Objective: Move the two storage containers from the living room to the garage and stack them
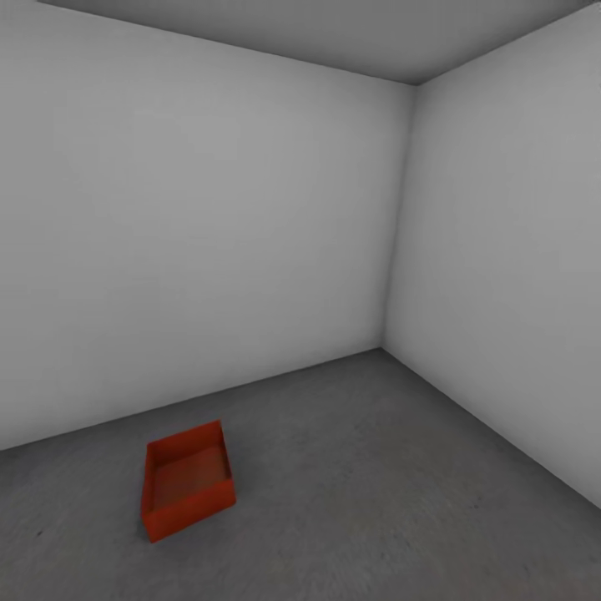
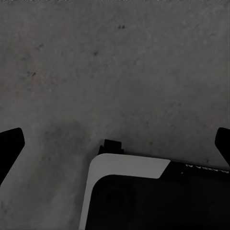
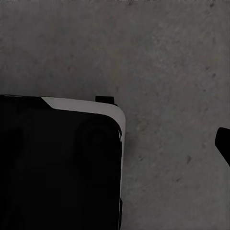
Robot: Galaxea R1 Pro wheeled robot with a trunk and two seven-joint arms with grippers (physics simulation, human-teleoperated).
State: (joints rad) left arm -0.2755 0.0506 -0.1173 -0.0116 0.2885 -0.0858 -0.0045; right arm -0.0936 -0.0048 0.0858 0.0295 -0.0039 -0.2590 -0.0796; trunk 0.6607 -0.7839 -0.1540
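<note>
A bare garage-like room — two plain white walls (image 1: 209,234) meeting at a corner under a grey ceiling (image 1: 334,33), with a dark grey, mottled concrete floor (image 1: 376,501) stretching across it. The sole furnishing in sight is one red-orange storage container (image 1: 187,480), open-topped, standing on the concrete near the left wall — no home comforts, only raw surfaces.
</note>
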